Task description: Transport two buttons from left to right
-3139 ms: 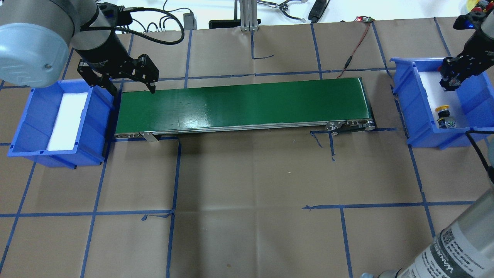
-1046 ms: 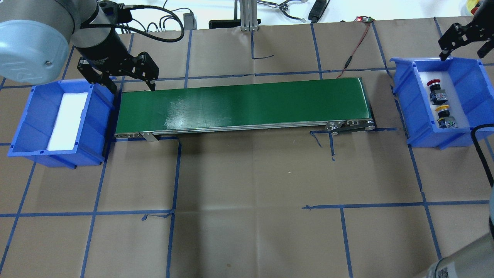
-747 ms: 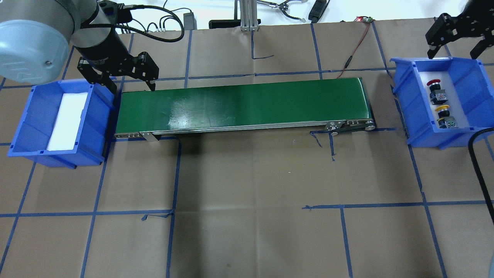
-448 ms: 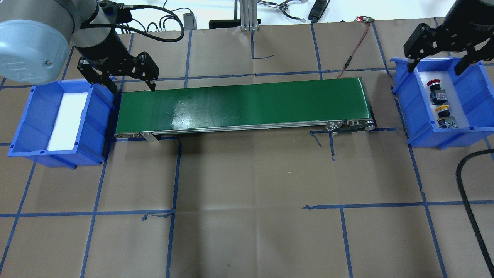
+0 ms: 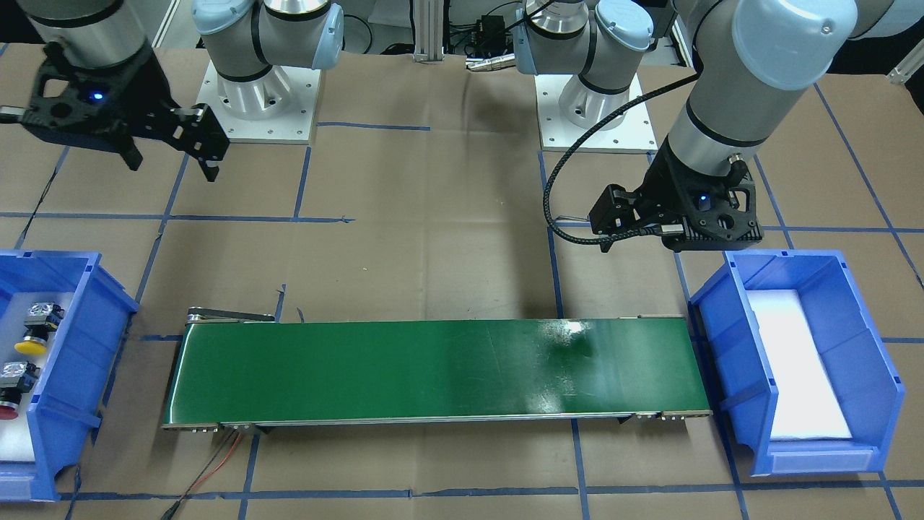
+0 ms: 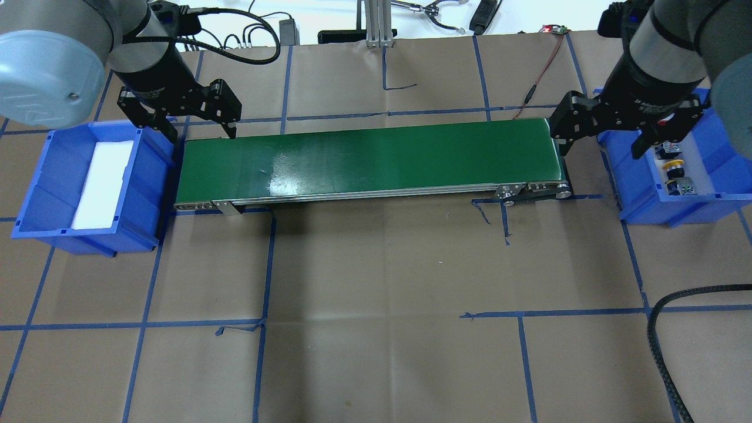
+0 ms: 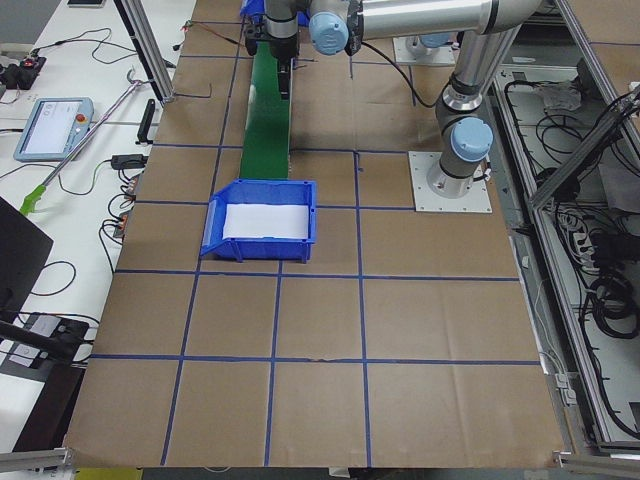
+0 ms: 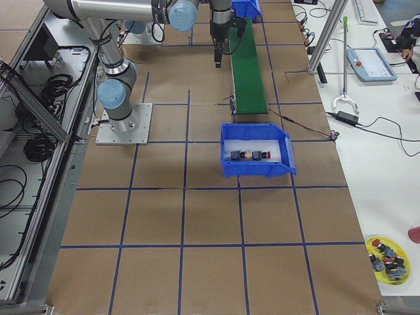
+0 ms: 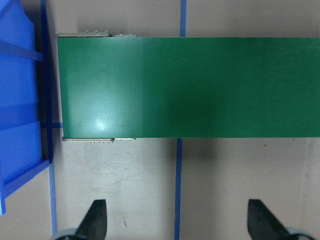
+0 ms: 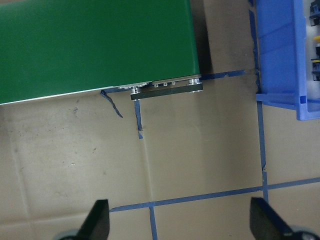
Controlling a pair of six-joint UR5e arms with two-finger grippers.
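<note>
Overhead exterior shows the yellow button [image 6: 674, 168] inside the right blue bin [image 6: 640, 205] at the table's right end. The red button [image 5: 12, 393] lies just beside it, on its far side. The right gripper [image 6: 602, 151] hangs raised near the right end of the green conveyor belt [image 6: 370, 155], jaws spread wide and holding nothing. The left gripper [image 6: 202, 132] hovers at the belt's far left corner, beside the left blue bin [image 6: 35, 194], jaws likewise wide and empty.

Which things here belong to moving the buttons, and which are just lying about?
Part of the job: yellow button, red button, right bin holding both, left bin, green belt, left claw and right claw, both open.
Lying about: tablet on the side bench, yellow dish of small parts.
</note>
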